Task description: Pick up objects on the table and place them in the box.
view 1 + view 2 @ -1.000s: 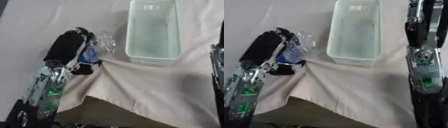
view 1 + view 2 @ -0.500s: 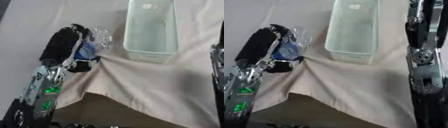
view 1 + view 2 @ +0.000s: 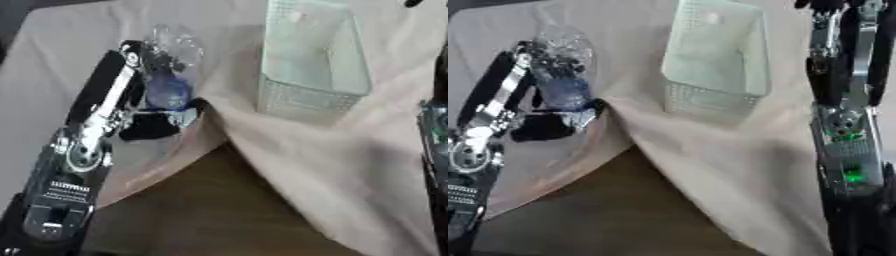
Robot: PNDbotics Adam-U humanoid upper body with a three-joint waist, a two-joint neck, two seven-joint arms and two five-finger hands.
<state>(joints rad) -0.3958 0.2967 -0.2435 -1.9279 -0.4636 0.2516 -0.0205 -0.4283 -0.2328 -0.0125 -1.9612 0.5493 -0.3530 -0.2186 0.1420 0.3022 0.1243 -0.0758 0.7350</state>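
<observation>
Left hand (image 3: 153, 125): we hold its fingers curled round a clear plastic bottle (image 3: 168, 75) with a blue label, lifted over the beige cloth (image 3: 332, 150) for carrying. White mesh box (image 3: 313, 65): just right of the bottle, awaiting it. Right hand: top edge; fingers unreadable.

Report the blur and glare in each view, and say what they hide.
Left eye view: motion blur softens everything; the clear plastic bottle in the left hand shows faint highlights, its outline indistinct. Right eye view: similar blur; the pale mesh box looks washed out, and the right hand is cut off at the top edge.
</observation>
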